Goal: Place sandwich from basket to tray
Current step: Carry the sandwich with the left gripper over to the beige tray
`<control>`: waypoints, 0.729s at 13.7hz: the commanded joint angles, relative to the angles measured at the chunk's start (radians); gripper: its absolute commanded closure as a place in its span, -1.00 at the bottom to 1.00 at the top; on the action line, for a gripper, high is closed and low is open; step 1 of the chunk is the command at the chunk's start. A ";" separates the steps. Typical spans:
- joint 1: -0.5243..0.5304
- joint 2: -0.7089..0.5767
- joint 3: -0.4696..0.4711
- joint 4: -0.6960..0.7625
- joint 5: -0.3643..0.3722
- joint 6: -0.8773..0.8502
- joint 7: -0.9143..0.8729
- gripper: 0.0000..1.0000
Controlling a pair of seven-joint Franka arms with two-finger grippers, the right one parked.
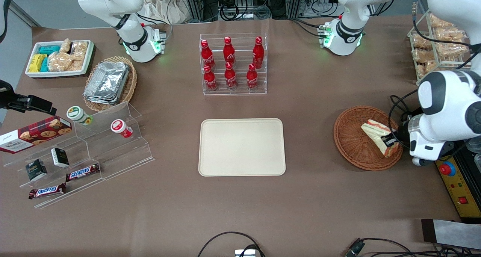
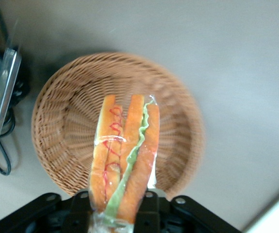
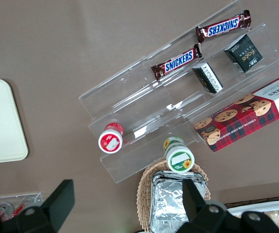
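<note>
Left wrist view shows the gripper clamped on the sandwich, which hangs over the basket. Front view has the sandwich above the basket, at the working arm's end, with the tray well apart, mid-table.

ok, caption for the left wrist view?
Gripper shut on the wrapped sandwich, held above the round wicker basket.
</note>
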 commanded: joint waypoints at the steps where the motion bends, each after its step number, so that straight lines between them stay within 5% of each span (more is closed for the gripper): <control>1: -0.016 0.034 -0.103 0.148 0.009 -0.065 0.001 1.00; 4: -0.154 0.134 -0.122 0.298 0.023 -0.115 -0.001 1.00; 6: -0.250 0.230 -0.123 0.367 0.115 -0.114 -0.008 1.00; 10: -0.385 0.445 -0.123 0.534 0.152 -0.061 -0.244 1.00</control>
